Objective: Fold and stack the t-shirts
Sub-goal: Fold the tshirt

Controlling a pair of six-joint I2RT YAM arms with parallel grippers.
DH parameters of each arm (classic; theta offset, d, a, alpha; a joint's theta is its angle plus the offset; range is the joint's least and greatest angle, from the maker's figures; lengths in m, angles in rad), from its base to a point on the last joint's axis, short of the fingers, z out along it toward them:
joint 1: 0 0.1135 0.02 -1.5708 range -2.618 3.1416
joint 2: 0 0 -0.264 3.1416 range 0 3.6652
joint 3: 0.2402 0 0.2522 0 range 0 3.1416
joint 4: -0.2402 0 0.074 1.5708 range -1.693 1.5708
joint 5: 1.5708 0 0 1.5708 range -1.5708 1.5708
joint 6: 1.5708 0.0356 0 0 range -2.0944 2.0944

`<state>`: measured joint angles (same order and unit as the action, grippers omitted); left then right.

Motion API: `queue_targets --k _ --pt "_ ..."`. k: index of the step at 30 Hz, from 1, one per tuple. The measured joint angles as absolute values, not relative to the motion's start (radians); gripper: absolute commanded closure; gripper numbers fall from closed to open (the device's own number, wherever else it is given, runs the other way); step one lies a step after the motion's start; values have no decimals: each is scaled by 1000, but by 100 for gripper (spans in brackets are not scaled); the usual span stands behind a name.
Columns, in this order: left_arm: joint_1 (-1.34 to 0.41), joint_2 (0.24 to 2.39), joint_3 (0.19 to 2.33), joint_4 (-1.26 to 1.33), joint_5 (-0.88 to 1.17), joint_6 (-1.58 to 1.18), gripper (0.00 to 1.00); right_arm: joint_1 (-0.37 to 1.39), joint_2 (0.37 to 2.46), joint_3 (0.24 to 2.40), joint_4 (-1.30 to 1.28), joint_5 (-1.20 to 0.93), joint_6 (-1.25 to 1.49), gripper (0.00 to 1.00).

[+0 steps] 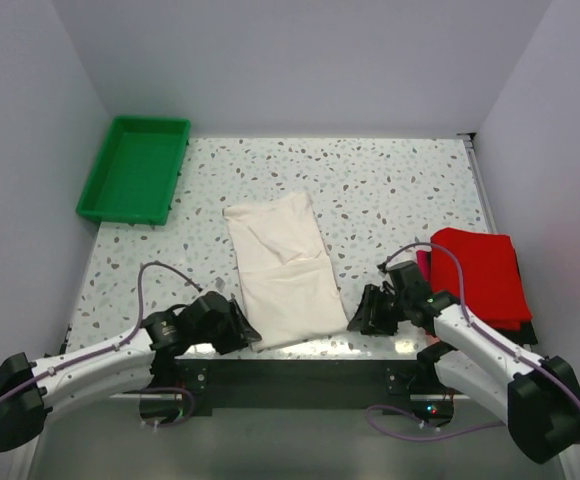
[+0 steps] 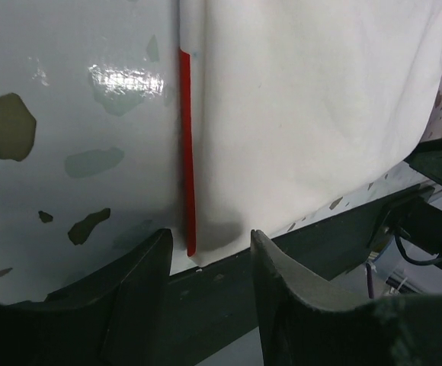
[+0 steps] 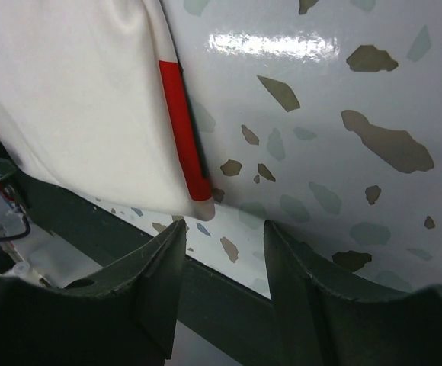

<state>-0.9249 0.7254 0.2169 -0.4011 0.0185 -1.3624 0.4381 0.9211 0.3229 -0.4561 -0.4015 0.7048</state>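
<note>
An off-white t-shirt (image 1: 282, 268) lies folded lengthwise in a long strip on the speckled table, its near end at the table's front edge. A red strip runs along its edge in both wrist views (image 2: 186, 145) (image 3: 181, 126). My left gripper (image 1: 245, 332) is open just in front of the shirt's near left corner (image 2: 206, 240), not touching it. My right gripper (image 1: 358, 318) is open at the near right corner (image 3: 198, 200), empty. A stack of folded red shirts (image 1: 478, 272) with dark cloth beneath lies at the right.
A green plastic tray (image 1: 135, 168) stands at the back left against the wall. The table's dark front edge (image 2: 297, 252) runs just under both grippers. White walls close in the left, back and right sides.
</note>
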Motion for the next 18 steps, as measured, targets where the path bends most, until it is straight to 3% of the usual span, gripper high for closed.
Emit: queue_targets --k 12,15,18 --pt "-979 802 218 -342 62 -1406 54 443 997 305 -315 -460 750 52" --pt "-980 827 219 -319 70 -1407 59 456 1021 304 -279 -466 765 54" --pt "-984 847 221 -307 70 -1404 71 468 1042 303 -248 -468 777 59"
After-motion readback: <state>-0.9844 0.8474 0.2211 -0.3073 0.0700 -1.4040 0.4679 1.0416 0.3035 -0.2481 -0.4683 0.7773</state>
